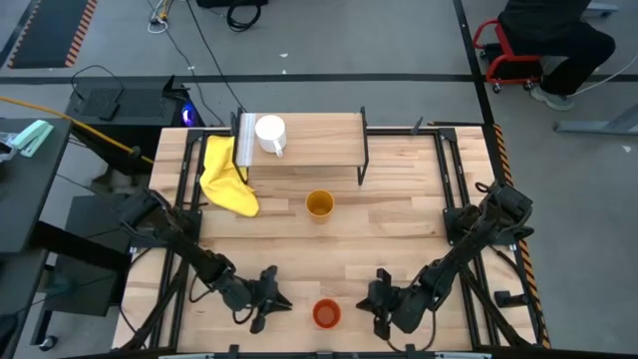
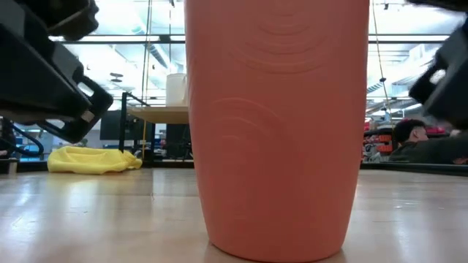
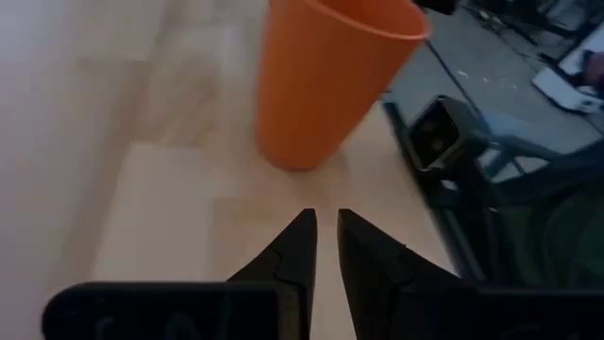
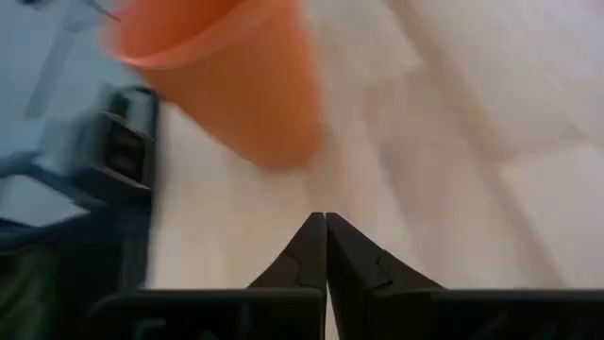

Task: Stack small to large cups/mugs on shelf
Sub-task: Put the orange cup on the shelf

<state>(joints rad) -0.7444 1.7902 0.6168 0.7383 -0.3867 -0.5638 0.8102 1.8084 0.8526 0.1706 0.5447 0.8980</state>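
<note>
The orange-red cup (image 1: pixel 326 314) stands upright on its base near the table's near edge and fills the low view (image 2: pixel 278 124). My left gripper (image 1: pixel 274 299) lies low to the cup's left, its fingers (image 3: pixel 323 225) a narrow gap apart, pointing at the cup (image 3: pixel 326 80) without touching. My right gripper (image 1: pixel 377 295) lies low to the cup's right, shut (image 4: pixel 326 219), also apart from the cup (image 4: pixel 231 80). The yellow-orange cup (image 1: pixel 319 204) stands mid-table in front of the shelf (image 1: pixel 319 140). The white mug (image 1: pixel 270 135) stands on the shelf's plank top, toward its left end.
A yellow cloth (image 1: pixel 227 175) lies crumpled on the table by the shelf's left legs, also in the low view (image 2: pixel 91 159). Bare tabletop (image 1: pixel 399 229) stretches between the cups and the shelf. A seated person (image 1: pixel 548 40) is beyond the table's far right corner.
</note>
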